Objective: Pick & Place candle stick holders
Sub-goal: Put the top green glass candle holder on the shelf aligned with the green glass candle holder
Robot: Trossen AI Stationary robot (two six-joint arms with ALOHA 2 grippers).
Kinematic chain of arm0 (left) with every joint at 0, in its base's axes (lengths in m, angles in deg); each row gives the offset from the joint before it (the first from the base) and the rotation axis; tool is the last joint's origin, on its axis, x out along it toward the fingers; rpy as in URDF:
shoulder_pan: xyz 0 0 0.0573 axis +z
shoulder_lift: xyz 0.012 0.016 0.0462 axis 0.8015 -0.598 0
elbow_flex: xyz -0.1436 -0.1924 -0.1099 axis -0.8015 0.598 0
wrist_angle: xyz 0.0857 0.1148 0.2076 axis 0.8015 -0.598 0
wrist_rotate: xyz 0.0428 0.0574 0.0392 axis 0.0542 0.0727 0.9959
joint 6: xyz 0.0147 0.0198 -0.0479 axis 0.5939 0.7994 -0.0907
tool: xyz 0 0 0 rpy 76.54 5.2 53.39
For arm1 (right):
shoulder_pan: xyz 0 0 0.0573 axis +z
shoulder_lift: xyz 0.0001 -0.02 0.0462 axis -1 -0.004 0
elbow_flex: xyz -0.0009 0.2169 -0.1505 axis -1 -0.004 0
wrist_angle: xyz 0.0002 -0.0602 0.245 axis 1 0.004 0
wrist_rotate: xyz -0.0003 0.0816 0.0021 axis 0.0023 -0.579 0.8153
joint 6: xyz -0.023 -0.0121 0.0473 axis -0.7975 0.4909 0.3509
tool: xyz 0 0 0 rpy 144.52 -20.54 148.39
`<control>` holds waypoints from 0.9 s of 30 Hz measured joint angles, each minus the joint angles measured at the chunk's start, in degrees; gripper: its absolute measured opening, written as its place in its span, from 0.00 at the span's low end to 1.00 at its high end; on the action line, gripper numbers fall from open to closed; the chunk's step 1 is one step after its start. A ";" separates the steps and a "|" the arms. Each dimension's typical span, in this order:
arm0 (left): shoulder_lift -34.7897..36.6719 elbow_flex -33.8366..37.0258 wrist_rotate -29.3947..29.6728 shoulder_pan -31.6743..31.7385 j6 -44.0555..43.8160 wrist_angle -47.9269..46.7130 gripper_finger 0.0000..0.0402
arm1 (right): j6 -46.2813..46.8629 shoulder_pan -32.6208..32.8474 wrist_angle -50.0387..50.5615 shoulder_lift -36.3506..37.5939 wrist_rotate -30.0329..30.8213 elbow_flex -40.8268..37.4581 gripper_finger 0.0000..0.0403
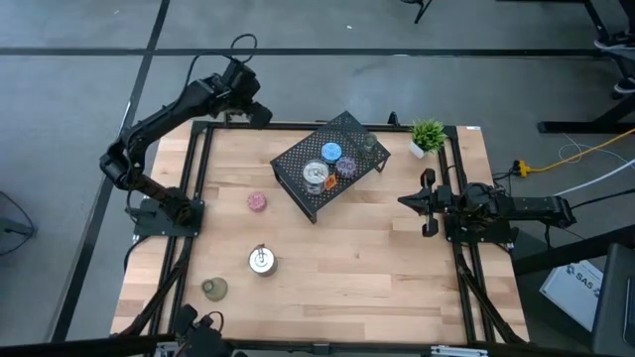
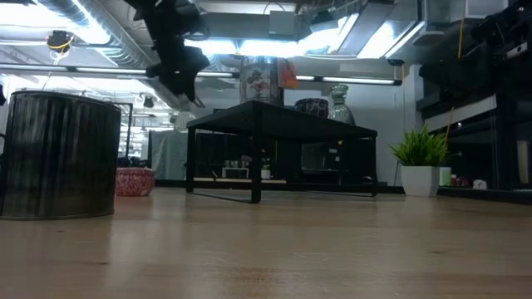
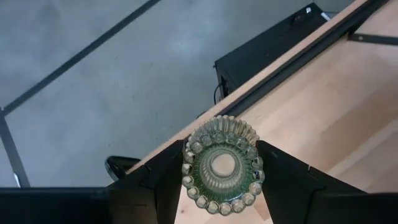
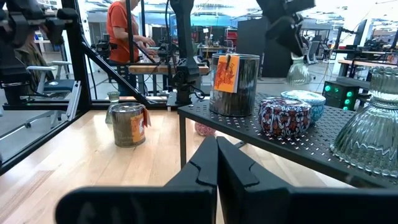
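Observation:
My left gripper (image 1: 250, 107) is over the table's far left edge, shut on an olive-green glass holder (image 3: 221, 165). That holder also shows in the right wrist view (image 4: 299, 71). The black mesh rack (image 1: 332, 164) carries a silver holder (image 1: 316, 176), a blue one (image 1: 330, 152), a purple one (image 1: 346, 167) and a green glass one (image 1: 369, 145). A pink holder (image 1: 257, 201), a silver one (image 1: 261, 260) and an olive-green one (image 1: 214, 289) stand on the table. My right gripper (image 1: 409, 201) is shut and empty at the table's right side, pointing at the rack. My left gripper pinches the green glass holder between its two fingers (image 3: 163, 183), which lie on opposite sides of its ribbed round wall (image 3: 188, 177). The fingers point down from above. The holder is lifted clear, high above the table's edge, with one round end facing the wrist camera.
A small potted plant (image 1: 428, 136) stands at the far right corner. The black table frame (image 1: 198, 159) runs along the edges. A person in an orange shirt (image 4: 121, 28) stands in the room beyond the table.

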 joint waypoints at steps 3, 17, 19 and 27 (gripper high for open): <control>-0.99 -2.40 0.40 -0.32 0.66 -0.47 0.45 | 0.00 0.00 0.00 0.00 0.01 -0.01 0.00; -8.67 -14.23 0.43 -2.64 3.16 -4.18 0.45 | 0.00 0.00 0.02 0.00 0.02 0.00 0.00; -9.54 -15.59 0.41 -3.07 3.74 -4.32 0.45 | 0.00 0.00 0.00 0.00 0.01 0.00 0.00; -11.12 -18.60 0.09 -4.07 5.53 -2.21 0.45 | 0.01 0.01 0.00 0.00 0.01 0.00 0.00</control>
